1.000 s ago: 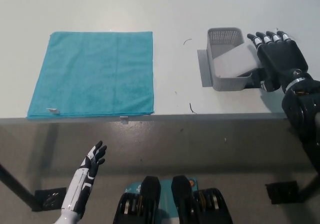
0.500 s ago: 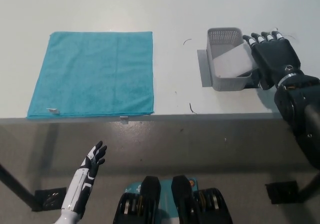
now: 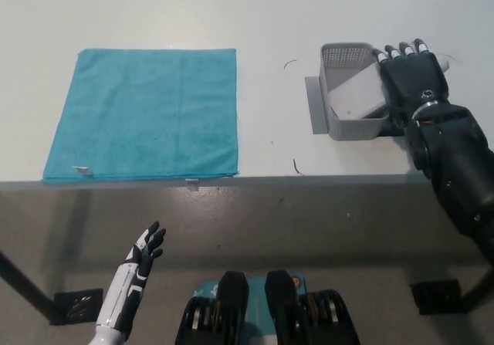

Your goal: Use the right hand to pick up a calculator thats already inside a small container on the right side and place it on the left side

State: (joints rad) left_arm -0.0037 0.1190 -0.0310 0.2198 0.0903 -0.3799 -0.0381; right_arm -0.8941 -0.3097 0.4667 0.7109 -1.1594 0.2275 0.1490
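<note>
The calculator (image 3: 357,98) lies inside the small grey container (image 3: 349,90) on the right side of the bench (image 3: 270,21). It is propped at a slant: its upper end leans against the container's right wall, near the far right corner, and its lower end sits toward the container's near left. Its long axis therefore runs diagonally, from near-left to far-right.

The black right hand (image 3: 413,79) is positioned at the container's right rim, back of the hand facing up. Its fingers (image 3: 394,52) are extended and slightly spread, pointing away from the robot. They hold nothing. Contact between the hand and the rim cannot be determined from this view.

Governing relation: the calculator lies immediately to the left of the right hand, with its raised end the part nearest the fingers. The calculator's raised end sticks out over the container's right wall, right at the palm.

The white left hand (image 3: 145,246) rests below the bench's front edge at the lower left, fingers apart and empty, well apart from the container.

The teal cloth (image 3: 143,113) lies flat on the left side of the bench and is the likely placement area.
</note>
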